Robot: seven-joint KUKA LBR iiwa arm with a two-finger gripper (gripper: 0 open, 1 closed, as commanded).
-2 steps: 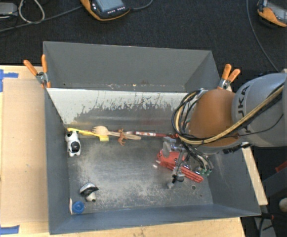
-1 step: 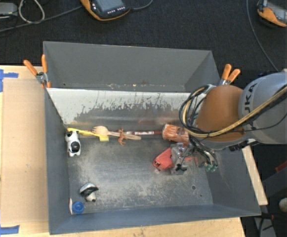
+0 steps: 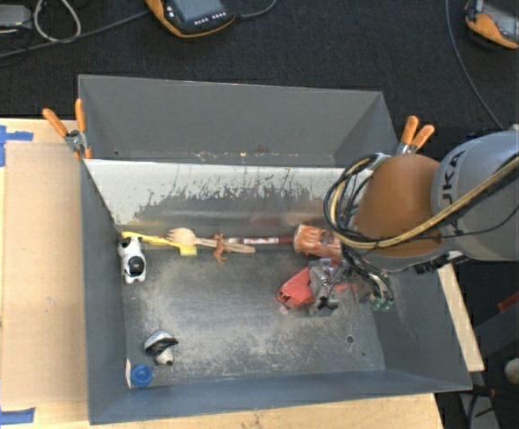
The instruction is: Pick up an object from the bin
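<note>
Clock directions: 12 is the bin's far wall at the top of the camera view, 3 is the side the arm enters from.

The grey metal bin (image 3: 241, 141) holds a few scattered things, no heap. The arm comes in at 3 o'clock, with the orange cover (image 3: 402, 206) and looped cables (image 3: 344, 206) over the bin's 2 o'clock corner. The gripper (image 3: 324, 297) is low over the floor at about 3 o'clock of the bin. Whether it is open or closed: cannot tell, as the tip is dark and cluttered by wiring.

The nearest thing is a small red object (image 3: 293, 290), irregular and blocky. It lies on the floor at 3 o'clock of bin centre, right against the gripper's 9 o'clock side. Cannot tell whether it is gripped or only touched. A brown cylinder (image 3: 311, 239) lies on its side at the gripper's 12 o'clock, at the foot of the far wall and close to the arm.

More things lie along the foot of the far wall, from 12 round to 10 o'clock:
- a thin reddish stick (image 3: 261, 240)
- a tan twig-like piece (image 3: 222, 248)
- a beige round thing (image 3: 181, 236)
- a yellow piece (image 3: 154, 239)

A black-and-white toy (image 3: 133, 263) sits at 9–10 o'clock near the side wall. A grey-and-white thing (image 3: 161, 348) lies at 8 o'clock, and a blue cap (image 3: 140, 375) sits in the 7–8 o'clock corner. Both are well apart from the gripper.
</note>
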